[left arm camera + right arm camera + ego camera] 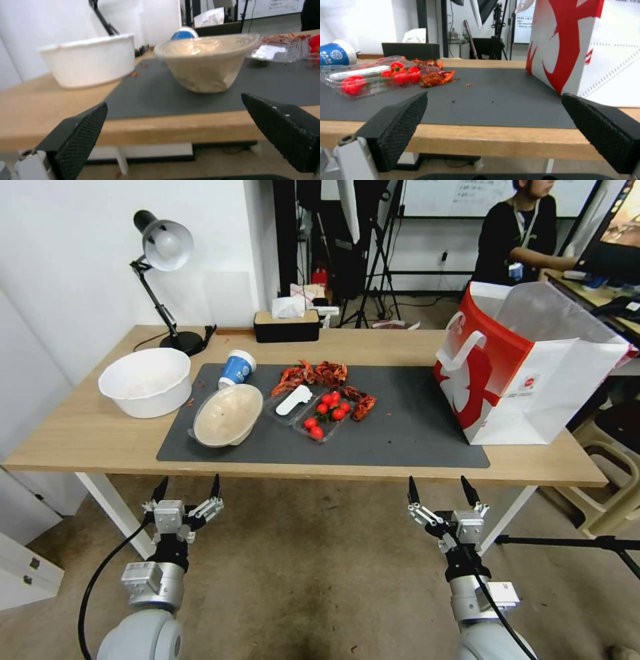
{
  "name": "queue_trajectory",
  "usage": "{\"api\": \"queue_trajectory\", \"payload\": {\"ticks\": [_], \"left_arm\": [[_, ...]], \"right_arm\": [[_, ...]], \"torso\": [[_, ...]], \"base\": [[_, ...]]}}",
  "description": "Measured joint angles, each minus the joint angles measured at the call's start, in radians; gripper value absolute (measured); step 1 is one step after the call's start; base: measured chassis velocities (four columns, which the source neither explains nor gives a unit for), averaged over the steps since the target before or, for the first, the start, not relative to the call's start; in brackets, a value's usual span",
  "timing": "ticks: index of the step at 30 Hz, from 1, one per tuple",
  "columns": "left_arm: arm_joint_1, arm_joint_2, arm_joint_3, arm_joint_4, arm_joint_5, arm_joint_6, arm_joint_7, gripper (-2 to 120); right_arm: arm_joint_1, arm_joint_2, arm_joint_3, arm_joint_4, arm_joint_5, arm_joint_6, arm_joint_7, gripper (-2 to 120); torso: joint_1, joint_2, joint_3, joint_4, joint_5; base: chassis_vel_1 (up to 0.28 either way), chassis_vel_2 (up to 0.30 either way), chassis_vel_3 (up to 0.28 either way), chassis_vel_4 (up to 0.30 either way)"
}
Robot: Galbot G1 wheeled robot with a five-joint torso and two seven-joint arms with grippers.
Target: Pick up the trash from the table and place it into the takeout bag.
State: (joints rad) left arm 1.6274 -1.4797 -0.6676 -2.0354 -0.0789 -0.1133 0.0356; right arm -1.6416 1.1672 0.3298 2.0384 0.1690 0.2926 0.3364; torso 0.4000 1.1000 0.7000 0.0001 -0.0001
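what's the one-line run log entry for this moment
left end effector open, in front of table edge | right end effector open, same | beige bowl on mat | takeout bag upright, robot's right

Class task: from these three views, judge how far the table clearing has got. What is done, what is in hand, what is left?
Nothing looks done. The blue-and-white paper cup, beige lidded bowl and clear tray of red fruit lie on the dark mat. Nothing is in hand: left gripper and right gripper are held open in front of the table edge. All the trash is left for the takeout bag.
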Motion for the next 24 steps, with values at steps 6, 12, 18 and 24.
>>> {"api": "queue_trajectory", "payload": {"ticks": [6,12,18,24], "left_arm": [[-0.029,0.032,-0.001,0.012,0.121,-0.037,0.007,100],[-0.089,0.112,0.012,0.036,0.257,-0.083,0.03,100],[-0.125,0.187,0.019,0.049,0.299,-0.098,0.068,100],[-0.143,0.267,0.027,0.065,0.303,-0.098,0.105,100]], "right_arm": [[0.006,0.002,0.0,0.001,-0.001,-0.002,0.001,100],[0.017,0.003,-0.001,0.008,-0.001,-0.007,0.002,99],[0.022,0.006,-0.003,0.015,-0.004,-0.012,0.002,99],[0.026,0.01,-0.006,0.029,-0.004,-0.025,0.002,99]], "torso": [[0.0,0.0,0.0,-0.0001,0.0],[0.0,0.0,0.0,-0.0001,-0.0001],[0.0,0.0,0.0,0.0,0.0],[0.0,0.0,0.0,0.0,-0.0001]], "base": [[0.0,0.0,0.0,0.0],[0.0,0.0,0.0,0.0],[0.0,0.0,0.0,0.0],[0.0,0.0,0.0,0.0]]}}
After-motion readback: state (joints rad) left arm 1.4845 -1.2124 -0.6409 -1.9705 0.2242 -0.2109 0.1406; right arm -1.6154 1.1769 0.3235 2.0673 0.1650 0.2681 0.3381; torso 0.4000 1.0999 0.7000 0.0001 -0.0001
